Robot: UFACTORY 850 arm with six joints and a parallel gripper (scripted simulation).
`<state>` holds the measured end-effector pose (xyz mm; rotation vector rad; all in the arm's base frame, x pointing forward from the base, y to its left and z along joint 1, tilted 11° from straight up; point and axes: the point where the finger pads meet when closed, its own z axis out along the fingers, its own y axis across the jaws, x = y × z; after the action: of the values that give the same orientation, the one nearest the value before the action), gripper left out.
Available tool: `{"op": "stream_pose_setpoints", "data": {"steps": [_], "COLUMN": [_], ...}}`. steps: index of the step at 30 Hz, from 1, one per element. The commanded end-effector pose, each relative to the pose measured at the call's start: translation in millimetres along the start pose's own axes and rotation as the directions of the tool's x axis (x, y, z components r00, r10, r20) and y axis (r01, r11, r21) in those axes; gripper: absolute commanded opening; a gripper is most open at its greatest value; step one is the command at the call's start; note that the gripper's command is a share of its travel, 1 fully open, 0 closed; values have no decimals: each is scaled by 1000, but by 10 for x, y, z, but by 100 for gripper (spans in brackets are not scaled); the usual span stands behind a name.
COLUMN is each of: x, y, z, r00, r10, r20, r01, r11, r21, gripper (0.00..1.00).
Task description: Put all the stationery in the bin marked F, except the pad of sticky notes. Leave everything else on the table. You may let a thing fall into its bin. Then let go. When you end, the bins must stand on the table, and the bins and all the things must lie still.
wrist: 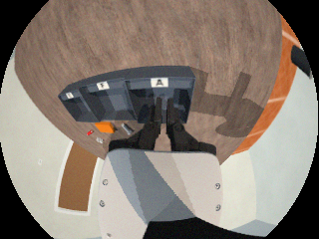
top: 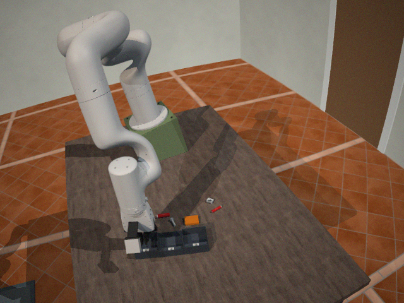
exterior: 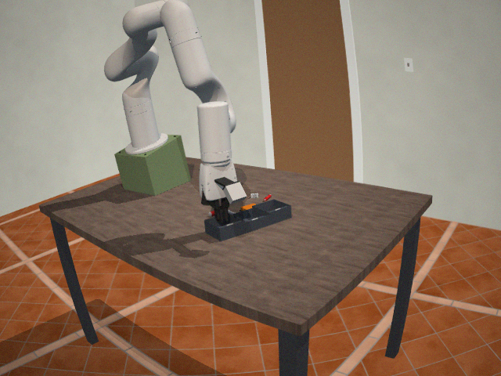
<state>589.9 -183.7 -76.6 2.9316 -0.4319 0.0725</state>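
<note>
A dark row of three bins stands on the table; its labels are too small to read. My gripper hangs over the leftmost bin, fingers nearly together and reaching into it. I see nothing between them. Behind the bins lie a red marker, a grey bolt and an orange pad of sticky notes. Farther back lie a small white thing and a short red stick.
The arm's green base block stands at the table's back edge. The brown wooden table reaches far to the front and right of the bins.
</note>
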Motion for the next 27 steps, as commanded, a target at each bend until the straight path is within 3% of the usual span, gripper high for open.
{"op": "stream_pose_setpoints", "data": {"steps": [1,10,16,27], "x": [8,9,8,2], "y": [0,0,0,-551], "z": [-47,-318,-318,-319], "r00": [1000,1000,1000,1000], "r10": [0,0,0,0], "r20": [-1,-1,-1,-1], "r01": [0,0,0,0], "r11": [1000,1000,1000,1000], "r21": [0,0,0,1], "gripper": [7,7,7,7]}}
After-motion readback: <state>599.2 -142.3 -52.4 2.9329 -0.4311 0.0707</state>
